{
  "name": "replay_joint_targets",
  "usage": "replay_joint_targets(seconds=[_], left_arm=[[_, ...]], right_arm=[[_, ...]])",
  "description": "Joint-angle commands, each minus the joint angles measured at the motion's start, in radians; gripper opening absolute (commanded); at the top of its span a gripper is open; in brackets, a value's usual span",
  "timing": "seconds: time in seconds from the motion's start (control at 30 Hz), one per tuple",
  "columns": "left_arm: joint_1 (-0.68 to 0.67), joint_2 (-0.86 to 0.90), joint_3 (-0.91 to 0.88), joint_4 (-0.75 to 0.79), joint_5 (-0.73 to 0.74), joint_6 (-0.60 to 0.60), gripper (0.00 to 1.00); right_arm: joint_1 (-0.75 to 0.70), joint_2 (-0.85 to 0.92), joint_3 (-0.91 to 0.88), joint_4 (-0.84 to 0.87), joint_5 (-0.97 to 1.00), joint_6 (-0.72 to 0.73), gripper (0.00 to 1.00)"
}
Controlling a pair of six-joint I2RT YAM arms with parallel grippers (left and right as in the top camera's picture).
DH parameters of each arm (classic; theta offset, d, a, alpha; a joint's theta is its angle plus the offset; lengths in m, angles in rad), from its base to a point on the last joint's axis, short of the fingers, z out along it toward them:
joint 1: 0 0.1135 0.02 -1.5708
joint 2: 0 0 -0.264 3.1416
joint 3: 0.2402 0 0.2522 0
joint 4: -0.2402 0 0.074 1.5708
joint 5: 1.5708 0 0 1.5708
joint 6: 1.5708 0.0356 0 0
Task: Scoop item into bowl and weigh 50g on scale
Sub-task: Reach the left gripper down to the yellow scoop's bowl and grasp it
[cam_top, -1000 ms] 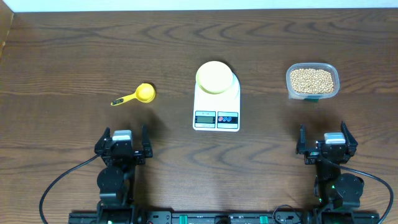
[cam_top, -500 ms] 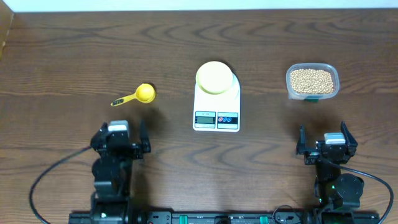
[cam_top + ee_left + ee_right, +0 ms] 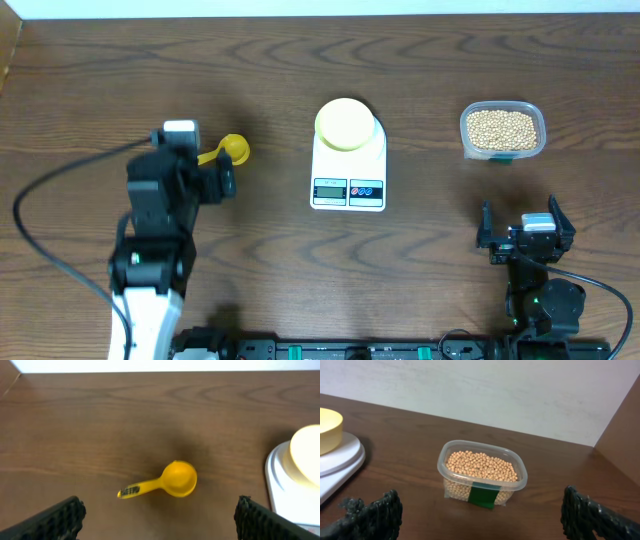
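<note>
Beans (image 3: 481,465) sit in the tub (image 3: 519,482) at far right. Bowl (image 3: 345,123) looks empty, on the scale (image 3: 348,170) at centre.

Step in hand: reaching for the scoop (image 3: 167,481), which lies on the table (image 3: 75,420) left of the scale.

Left gripper (image 3: 159,521) hovers over it, fingers wide. Right gripper (image 3: 482,516) is raised near the tub, fingers wide, empty.

Next: descend, set jaws across the handle, close.

print on scoop (image 3: 172,480) handle, scale (image 3: 348,170) display — unreadable
</note>
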Motion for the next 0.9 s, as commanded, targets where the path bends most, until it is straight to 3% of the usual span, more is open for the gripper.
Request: replay_joint_targets(seconds=[0.0, 0.13, 0.4, 0.53, 0.67, 0.87], left_arm=[[0.002, 0.153, 0.162, -0.088, 0.068, 0.025, 0.98], [0.002, 0.299, 0.236, -0.084, 0.170, 0.112, 0.98], [0.003, 0.431, 0.235, 0.053, 0.177, 0.101, 0.98], [0.003, 0.483, 0.235, 0.101, 0.177, 0.196, 1.00], [0.004, 0.569, 0.235, 0.087, 0.177, 0.399, 0.84], [0.049, 0.659, 0.235, 0.133, 0.177, 0.407, 0.84]], right_arm=[[0.008, -0.006, -0.002, -0.004, 0.004, -0.009, 0.99], [0.008, -0.006, -0.002, -0.004, 0.004, -0.009, 0.99], [0.008, -0.006, -0.002, -0.004, 0.004, -0.009, 0.99], [0.008, -0.006, -0.002, -0.004, 0.004, -0.009, 0.99], [0.008, -0.006, -0.002, -0.004, 0.004, -0.009, 0.99], [0.008, -0.006, -0.002, -0.004, 0.004, -0.009, 0.99]])
